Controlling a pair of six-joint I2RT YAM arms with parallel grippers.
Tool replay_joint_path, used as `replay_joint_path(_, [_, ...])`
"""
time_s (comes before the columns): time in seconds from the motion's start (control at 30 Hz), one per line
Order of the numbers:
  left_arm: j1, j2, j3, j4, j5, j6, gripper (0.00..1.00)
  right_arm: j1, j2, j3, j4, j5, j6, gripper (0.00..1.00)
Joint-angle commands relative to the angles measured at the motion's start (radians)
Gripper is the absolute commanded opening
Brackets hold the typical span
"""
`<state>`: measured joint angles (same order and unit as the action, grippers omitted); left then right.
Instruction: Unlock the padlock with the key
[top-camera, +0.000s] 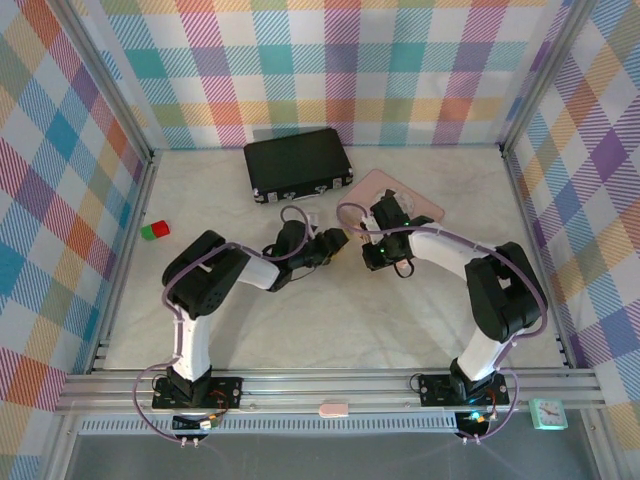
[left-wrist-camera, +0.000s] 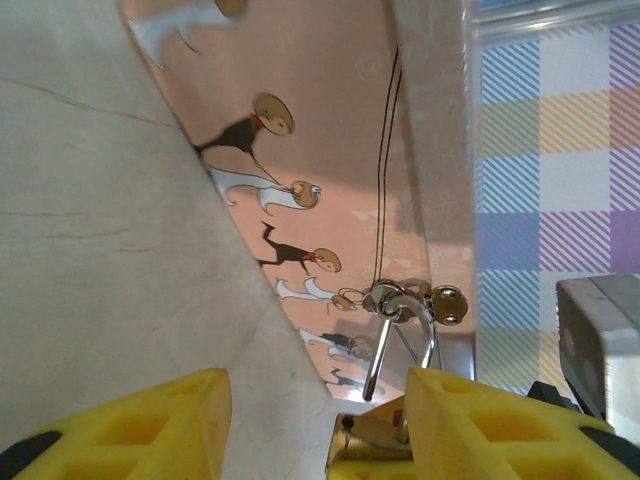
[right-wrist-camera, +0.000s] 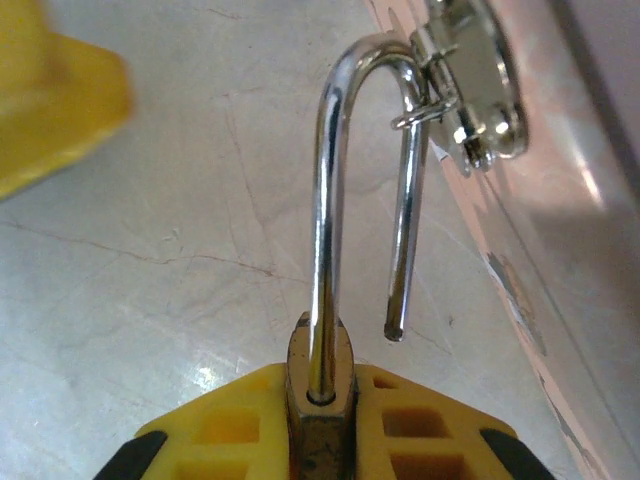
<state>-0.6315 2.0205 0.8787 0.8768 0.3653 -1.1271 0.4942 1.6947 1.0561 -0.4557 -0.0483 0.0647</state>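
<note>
Left wrist view: the left claw stands apart over the bench, holding nothing I can see. Rightward, the padlock is clamped by its body in the right claw, shackle sprung, its free leg out but hooked through the clasp of the box. The lock looks open already; hold the clamp firm and swing the leg clear without dragging the box.

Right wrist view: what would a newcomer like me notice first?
The shiny silver shackle of the little brass padlock arches up the middle, one leg hanging free, hooked through the metal clasp on the pink box at the right. Below it, the yellow right gripper pinches the padlock's body.
</note>
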Motion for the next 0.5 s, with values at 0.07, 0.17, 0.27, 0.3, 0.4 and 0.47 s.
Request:
replay_joint_path(0.07, [-0.035, 0.061, 0.090, 0.091, -0.008, -0.036, 0.49, -0.039, -0.025, -0.022, 0.035, -0.199, -0.060, 0.03])
replay_joint_path(0.17, [-0.043, 0.079, 0.112, 0.079, -0.020, -0.042, 0.49, -0.043, -0.015, -0.022, 0.040, -0.223, -0.071, 0.03])
replay_joint_path(0.27, [-0.053, 0.088, 0.125, 0.052, -0.034, -0.045, 0.45, -0.043, -0.008, -0.022, 0.048, -0.244, -0.083, 0.03])
replay_joint_path(0.3, [-0.056, 0.089, 0.129, 0.044, -0.040, -0.046, 0.45, -0.044, -0.006, -0.022, 0.046, -0.249, -0.087, 0.03])
replay_joint_path(0.4, [-0.063, 0.100, 0.142, 0.047, -0.048, -0.047, 0.45, -0.045, -0.002, -0.021, 0.042, -0.248, -0.089, 0.03])
replay_joint_path(0.47, [-0.066, 0.115, 0.159, 0.046, -0.042, -0.049, 0.41, -0.045, -0.005, -0.022, 0.043, -0.249, -0.088, 0.03])
